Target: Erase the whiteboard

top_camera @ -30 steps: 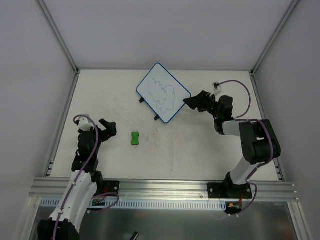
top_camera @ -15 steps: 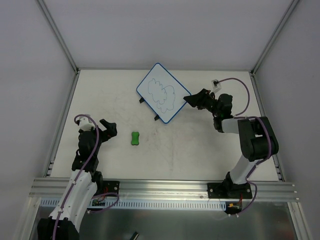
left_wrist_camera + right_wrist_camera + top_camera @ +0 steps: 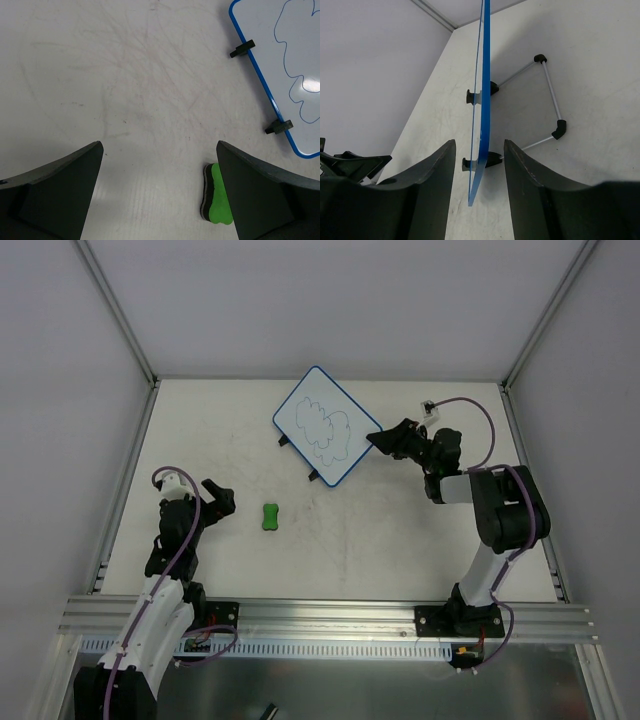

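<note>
The whiteboard (image 3: 327,426) sits at the far middle of the counter (image 3: 350,540), drawn face up. Its long axis runs diagonally from far left to near right, with the feet on the near-left edge. It looks thin, stiff, light and slick, so I'd grip the blue rim rather than the face. The right pincer (image 3: 378,439) straddles the near-right corner with its jaws apart (gaps show either side). The left pincer (image 3: 215,495) gapes wide, empty, near the eraser (image 3: 269,517).
</note>
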Robot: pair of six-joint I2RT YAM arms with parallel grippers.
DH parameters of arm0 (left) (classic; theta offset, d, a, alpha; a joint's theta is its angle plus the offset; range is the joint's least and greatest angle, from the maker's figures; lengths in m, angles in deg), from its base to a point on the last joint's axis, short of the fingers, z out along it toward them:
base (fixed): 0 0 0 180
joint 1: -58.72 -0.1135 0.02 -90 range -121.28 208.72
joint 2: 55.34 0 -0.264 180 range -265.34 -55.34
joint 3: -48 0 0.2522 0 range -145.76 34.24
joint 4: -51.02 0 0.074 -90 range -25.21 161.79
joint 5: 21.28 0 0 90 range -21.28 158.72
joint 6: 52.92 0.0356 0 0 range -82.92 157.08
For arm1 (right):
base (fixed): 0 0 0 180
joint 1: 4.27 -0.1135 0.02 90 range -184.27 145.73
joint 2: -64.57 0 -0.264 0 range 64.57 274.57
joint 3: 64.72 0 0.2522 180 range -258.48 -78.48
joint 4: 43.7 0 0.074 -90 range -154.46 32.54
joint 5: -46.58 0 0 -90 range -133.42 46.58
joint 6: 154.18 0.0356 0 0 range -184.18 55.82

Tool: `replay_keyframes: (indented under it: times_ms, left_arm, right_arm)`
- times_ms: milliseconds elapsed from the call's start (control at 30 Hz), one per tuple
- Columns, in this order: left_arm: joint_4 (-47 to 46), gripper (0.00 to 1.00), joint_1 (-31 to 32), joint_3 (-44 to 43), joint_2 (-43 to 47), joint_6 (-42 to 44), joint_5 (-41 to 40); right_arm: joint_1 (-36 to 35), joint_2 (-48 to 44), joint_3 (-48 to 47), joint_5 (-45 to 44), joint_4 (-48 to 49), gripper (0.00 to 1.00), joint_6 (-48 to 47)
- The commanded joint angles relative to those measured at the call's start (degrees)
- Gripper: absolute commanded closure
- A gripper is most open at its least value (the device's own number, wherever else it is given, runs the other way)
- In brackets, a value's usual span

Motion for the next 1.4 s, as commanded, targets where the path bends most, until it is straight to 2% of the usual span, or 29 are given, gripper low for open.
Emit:
replay_keyframes:
  times_ms: [0,67,100,233,300,367,400,467,500,700,800,933,1100,1200,1267,1367]
  left_arm:
    - [-0.9,0.01,0.0,-2.2,0.5,-0.8,0.8]
    - [-0.9,0.01,0.0,-2.2,0.5,-0.9,0.8]
    - [-0.9,0.01,0.0,-2.3,0.5,-0.9,0.8]
    - [-0.8,0.01,0.0,-2.5,0.4,-1.1,1.0]
    - [-0.8,0.01,0.0,-2.5,0.3,-1.2,1.3]
    - [-0.8,0.01,0.0,-2.5,0.2,-1.3,1.6]
    - [-0.8,0.01,0.0,-2.6,0.1,-1.2,1.6]
    - [-0.7,0.01,0.0,-2.5,0.4,-1.3,1.6]
    - [-0.6,0.01,0.0,-2.5,0.6,-1.3,1.6]
    - [-0.2,0.01,0.0,-3.6,-1.9,-2.5,1.1]
    - [0.9,0.01,0.4,-6.9,-6.4,-2.4,5.4]
    - [1.4,0.01,2.7,-8.0,-6.3,-3.9,3.8]
    - [14.7,0.01,7.0,-16.8,-10.0,-3.8,-3.5]
    - [21.2,0.01,13.7,-23.9,-15.3,-1.3,-7.9]
    - [24.2,0.01,18.0,-28.6,-19.6,0.4,-9.0]
    - [30.4,0.01,19.3,-33.4,-26.4,-0.2,-8.6]
  right_arm:
    - [-0.1,0.7,-2.3,0.5,5.6,0.54,0.7]
    - [0.0,1.3,-2.5,0.5,5.9,0.58,0.7]
    - [0.0,1.4,-2.5,0.5,5.9,0.65,0.8]
    - [0.1,1.6,-2.7,0.7,5.9,0.71,0.7]
    - [0.2,1.9,-2.8,0.7,5.8,0.78,0.8]
    - [0.2,1.9,-2.9,0.9,5.8,0.80,0.8]
    - [0.3,1.9,-2.9,0.9,5.8,0.88,0.8]
    - [0.5,2.1,-2.8,0.8,5.8,0.92,0.9]
    - [0.5,2.2,-2.8,0.8,5.8,1.00,1.0]
    - [0.8,2.8,-2.6,0.7,5.9,1.00,1.2]
    - [0.7,2.8,-2.6,0.9,5.9,1.00,0.8]
    - [0.9,2.6,-2.4,1.2,6.6,1.00,1.2]
    - [0.9,1.9,-2.2,1.2,6.7,1.00,1.1]
    - [1.0,1.8,-2.1,1.1,6.5,1.00,0.9]
    - [1.2,1.8,-2.0,1.2,6.5,1.00,1.1]
    - [1.3,1.8,-1.9,1.2,6.5,1.00,1.0]
